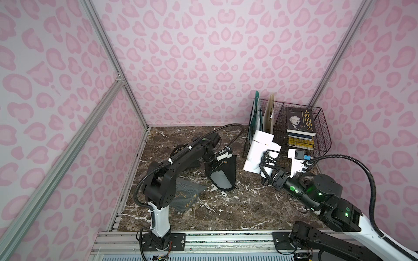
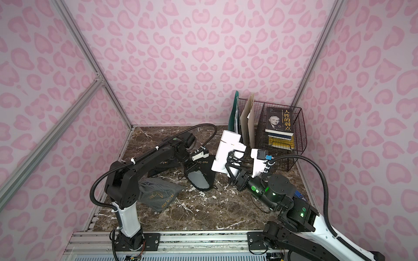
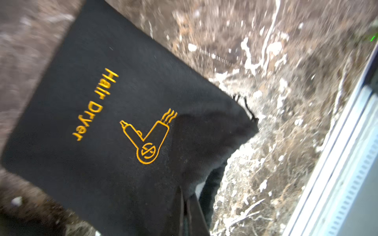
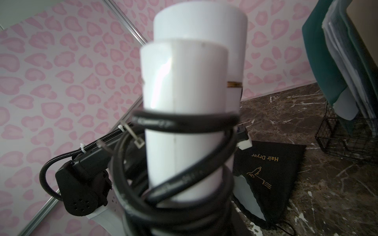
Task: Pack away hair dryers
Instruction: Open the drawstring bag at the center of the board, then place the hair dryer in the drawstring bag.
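Black cord [image 4: 184, 123] loops round the white hair dryer [image 4: 184, 81] that fills the right wrist view; behind it a black pouch [image 4: 272, 163] lies on the marble table [image 4: 327, 114]. Left wrist view: the left pincer [image 3: 185, 212] is clenched on that pouch's rim. In both top views the right pincer [image 1: 268, 159] grasps the dryer by its handle, next to a wire basket [image 1: 321, 140] and just beside the pouch's propped-open mouth, but not in it. A grey pouch [image 1: 187, 196] lies flat, apparently empty. Packing looks under way: a second black pouch behind the left arm bulges as if already filled, and what may be another dryer, blue, shows partly behind the right arm.
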